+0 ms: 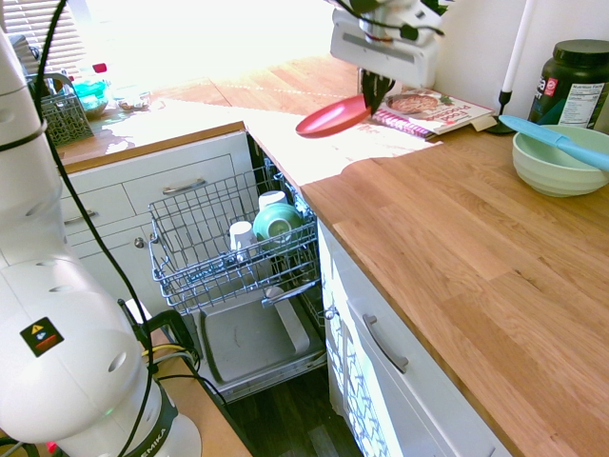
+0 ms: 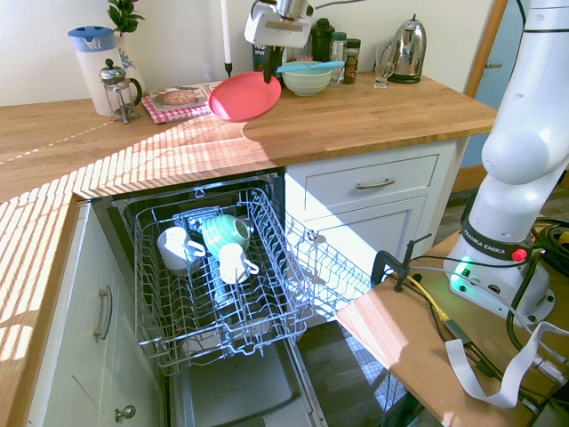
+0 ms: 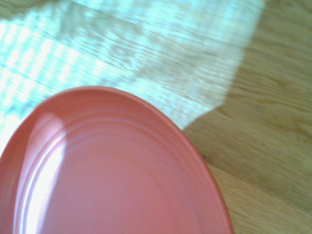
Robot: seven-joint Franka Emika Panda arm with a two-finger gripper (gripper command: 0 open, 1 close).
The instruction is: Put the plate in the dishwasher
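i hold the plate (image 2: 244, 97) by its rim, my gripper (image 2: 272, 78) closed on it, above the counter (image 1: 445, 219). for the carry to the dishwasher (image 1: 228, 238) — maintain firm rim pressure, clear the counter edge, then lower slowly over the rack. the plate is tilted, its free edge pointing away from my fingers; being round — no long axis.

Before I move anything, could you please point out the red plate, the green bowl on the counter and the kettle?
Red plate (image 2: 244, 97): second exterior view, middle of its face.
Green bowl (image 1: 556, 169): first exterior view, its outer side.
Kettle (image 2: 407, 55): second exterior view, its shiny metal body.
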